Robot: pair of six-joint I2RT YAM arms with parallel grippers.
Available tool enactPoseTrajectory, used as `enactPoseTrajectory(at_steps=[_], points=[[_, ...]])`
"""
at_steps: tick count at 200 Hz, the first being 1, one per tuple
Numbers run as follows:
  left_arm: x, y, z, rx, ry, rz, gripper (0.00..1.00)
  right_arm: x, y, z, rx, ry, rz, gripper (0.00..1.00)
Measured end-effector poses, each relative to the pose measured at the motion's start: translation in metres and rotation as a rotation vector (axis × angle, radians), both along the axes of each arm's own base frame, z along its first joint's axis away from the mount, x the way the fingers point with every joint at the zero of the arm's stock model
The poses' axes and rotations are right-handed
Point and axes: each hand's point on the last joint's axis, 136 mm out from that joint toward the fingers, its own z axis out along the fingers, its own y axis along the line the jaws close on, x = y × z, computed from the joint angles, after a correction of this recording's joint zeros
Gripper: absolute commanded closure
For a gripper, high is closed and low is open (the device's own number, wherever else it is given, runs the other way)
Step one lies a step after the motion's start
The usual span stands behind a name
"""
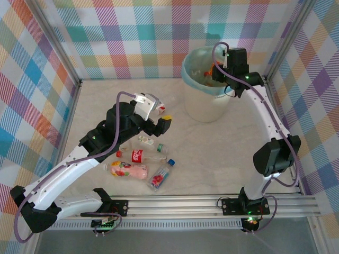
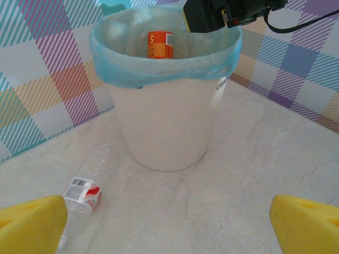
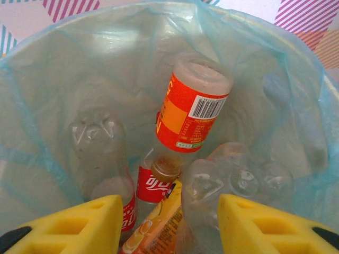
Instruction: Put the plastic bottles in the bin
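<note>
Two claws, both spread; right claw [image 3: 169, 225] hangs over the bin [image 3: 296, 69] mouth, yellow fingers [image 3: 74, 225] apart, nothing pinched; below it an orange-label bottle [image 3: 190, 108] sits bottom-up among clear bottles [image 3: 98, 148] inside the teal bag [image 3: 37, 132]; left claw [image 2: 169, 222] wide apart and empty, high over the table [image 2: 238, 174], facing the bin; labelled clear bottle [image 2: 82, 193] lies just beside one finger; four more bottles lie on the table near the left arm, well apart from the bin: cola bottle [image 1: 140, 155], pink bottle [image 1: 127, 170], blue-capped bottle [image 1: 160, 177], small clear bottle [image 1: 147, 141].
</note>
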Motion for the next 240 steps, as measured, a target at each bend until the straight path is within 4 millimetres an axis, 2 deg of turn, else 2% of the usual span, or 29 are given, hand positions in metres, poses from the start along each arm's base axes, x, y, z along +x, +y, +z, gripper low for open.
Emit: enactPoseTrajectory(at_steps=[44, 84, 100, 128, 147, 168, 185, 200, 240], points=[[-0.001, 0.001, -0.003, 0.005, 0.015, 0.004, 0.02, 0.001, 0.006, 0.014, 0.045, 0.002, 0.025, 0.47], [0.002, 0.007, -0.004, 0.017, 0.036, 0.047, 0.02, -0.004, 0.019, 0.046, 0.113, -0.025, 0.066, 0.32], [0.008, 0.012, -0.004, 0.03, 0.057, 0.091, 0.02, -0.009, 0.025, 0.057, 0.132, -0.045, 0.083, 0.3], [0.021, 0.021, -0.017, 0.06, 0.127, 0.177, 0.01, -0.032, 0.04, 0.076, 0.157, -0.075, 0.131, 0.29], [0.034, 0.035, -0.038, 0.083, 0.213, 0.249, 0.01, -0.058, 0.053, 0.091, 0.185, -0.104, 0.186, 0.29], [0.054, 0.06, -0.064, 0.095, 0.328, 0.35, 0.02, -0.09, 0.07, 0.102, 0.218, -0.136, 0.259, 0.29], [0.066, 0.075, -0.086, 0.102, 0.425, 0.402, 0.04, -0.114, 0.081, 0.099, 0.235, -0.144, 0.311, 0.29], [0.071, 0.081, -0.105, 0.119, 0.506, 0.416, 0.04, -0.131, 0.09, 0.086, 0.243, -0.126, 0.352, 0.3], [0.076, 0.079, -0.157, 0.233, 0.67, 0.346, 0.05, -0.162, 0.108, 0.026, 0.245, -0.005, 0.426, 0.3]])
